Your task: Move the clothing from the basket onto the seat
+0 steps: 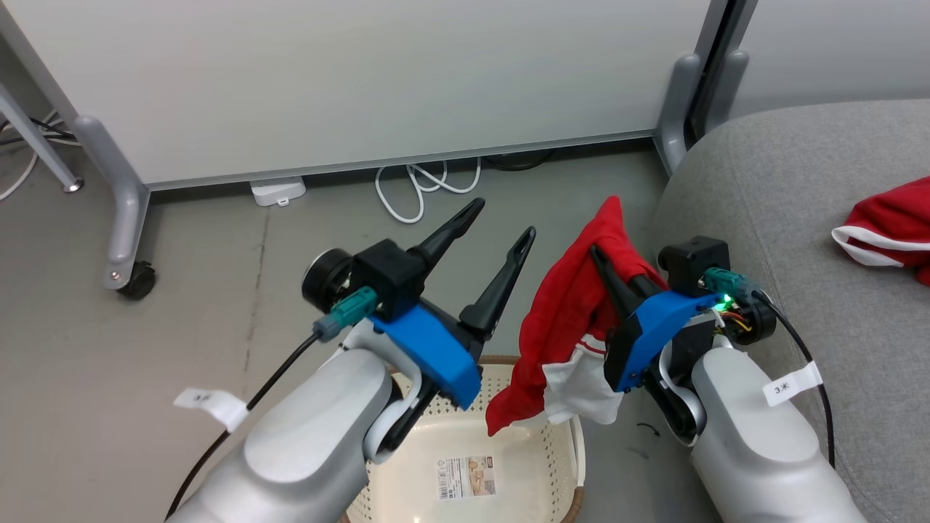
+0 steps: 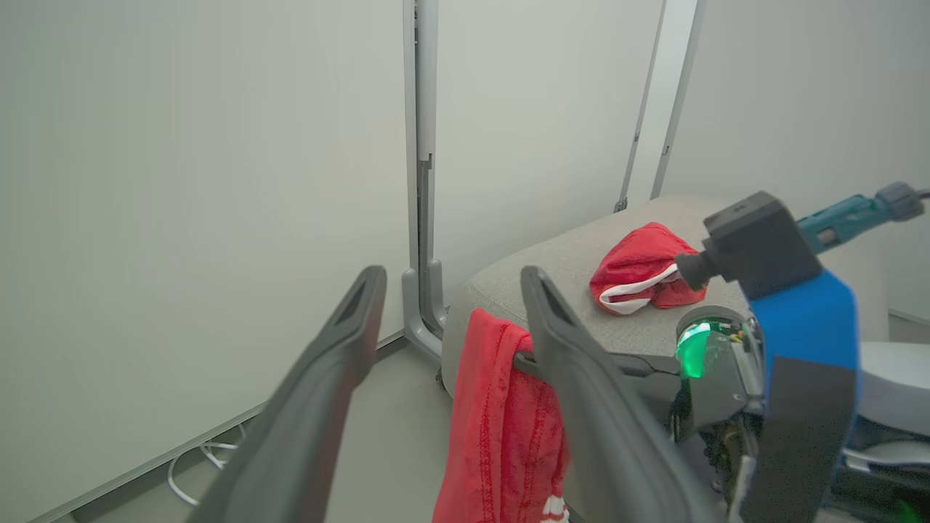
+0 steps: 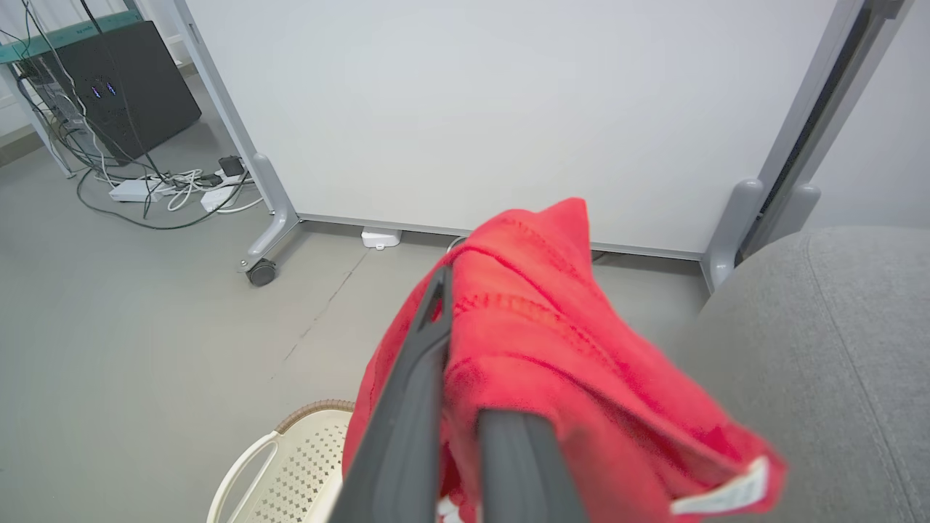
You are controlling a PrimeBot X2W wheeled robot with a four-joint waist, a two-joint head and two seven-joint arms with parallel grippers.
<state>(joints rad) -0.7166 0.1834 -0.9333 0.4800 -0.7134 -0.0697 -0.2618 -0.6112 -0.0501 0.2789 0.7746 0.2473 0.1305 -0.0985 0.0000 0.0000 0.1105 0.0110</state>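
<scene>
Basket (image 1: 534,443) is being shown looking empty in the head view, with one red garment (image 1: 883,218) lying on the seat (image 1: 785,218). Left wrist: left fingers (image 2: 320,378) are being held wide, empty. Right wrist: second garment (image 3: 552,341) is being pinched by right fingers (image 3: 407,414), not yet on the seat, so roughly halfway.

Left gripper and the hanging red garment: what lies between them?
Nothing. In the head view the open left gripper stands beside the garment held by the right gripper, grey floor showing through the gap.
</scene>
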